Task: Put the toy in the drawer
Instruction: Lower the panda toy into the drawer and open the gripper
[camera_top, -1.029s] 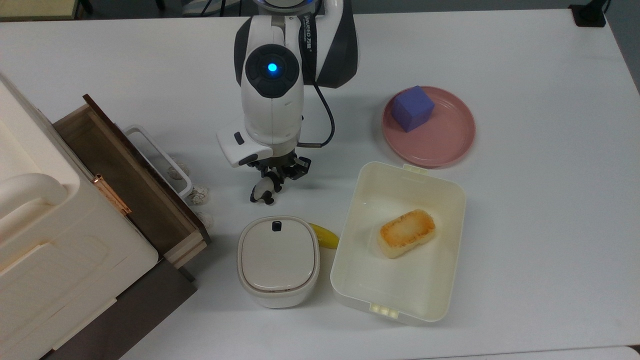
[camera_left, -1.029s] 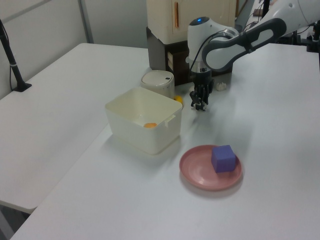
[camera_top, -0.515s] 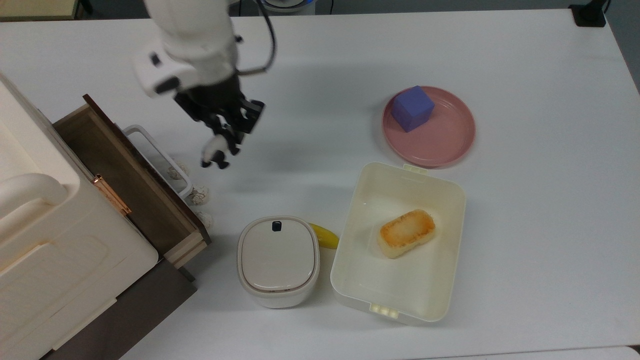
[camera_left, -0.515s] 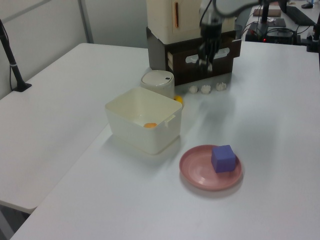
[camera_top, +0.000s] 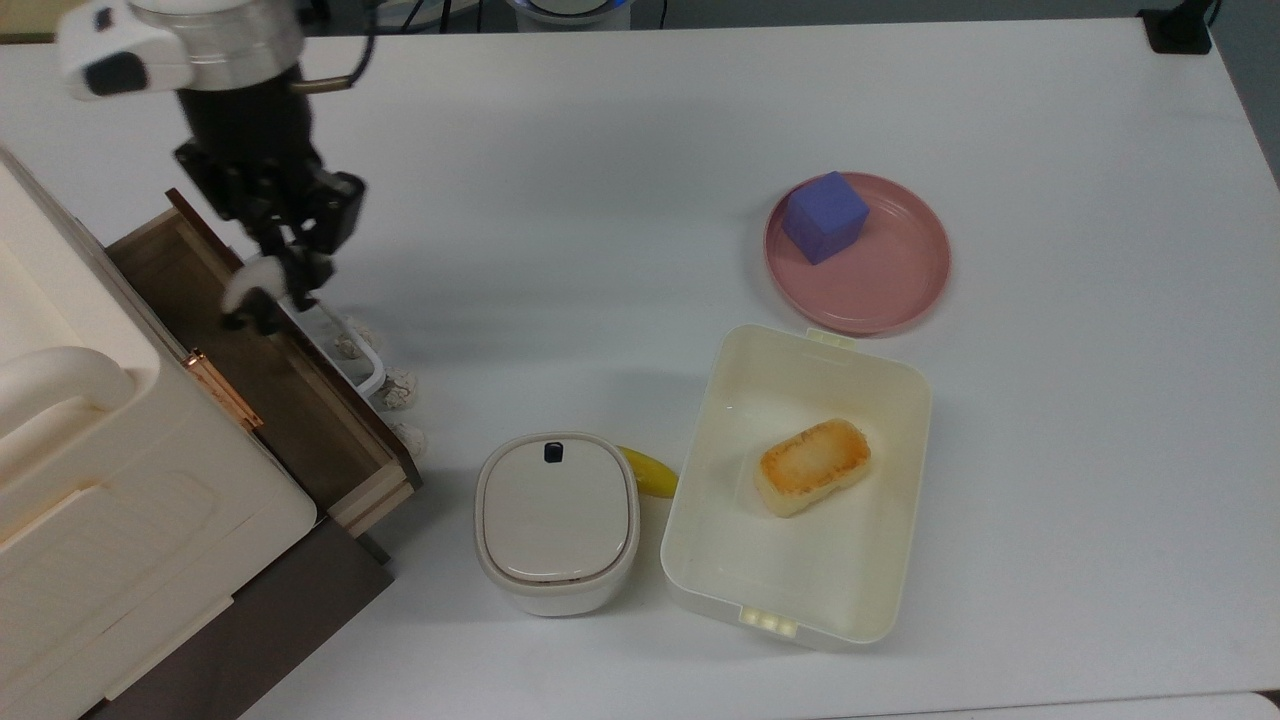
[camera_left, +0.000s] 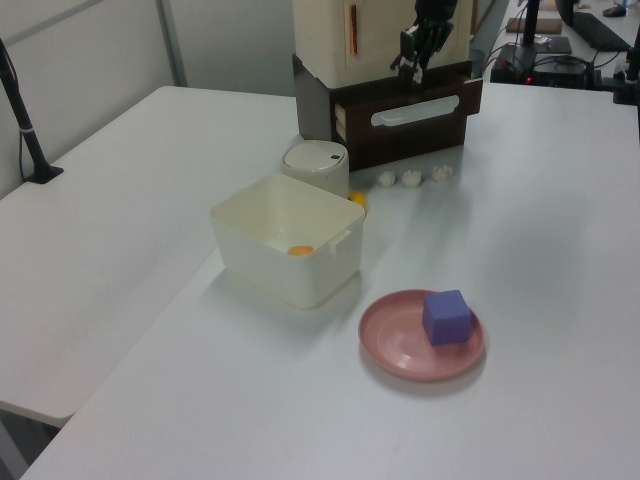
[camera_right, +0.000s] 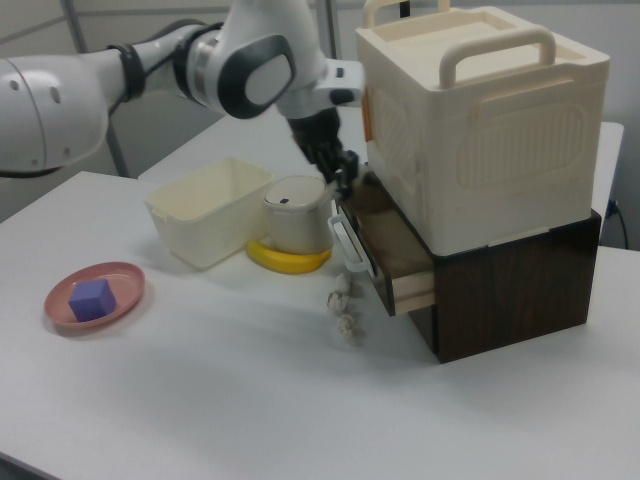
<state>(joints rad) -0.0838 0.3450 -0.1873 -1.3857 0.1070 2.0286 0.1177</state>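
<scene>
Hanging from the closed end effector, the panda figurine was pinched by its upper part, body dangling below the fingertips. From the top view it sat right over the front edge of the open drawer, where the white bar handle runs along the drawer front. In the left view the end effector was above the drawer, close in front of the cream cabinet. The right view put it just beside the cabinet's wall, above the drawer's far end.

To my eye the carry was nearly over and the release was the step in hand. Done well, it wanted the toy brought a little further in over the dark drawer floor, toward the top view's left, so it would clear the front board and handle rather than strike them and tumble onto the worktop. It also wanted lowering before letting go, since a light figurine dropped from height may bounce. The overhanging cabinet body left little headroom, so I judged the wrist should stay clear of that wall on the way down.

Three small white lumps lay on the worktop just outside the drawer front, and the lidded white pot and banana were well out of the way.
</scene>
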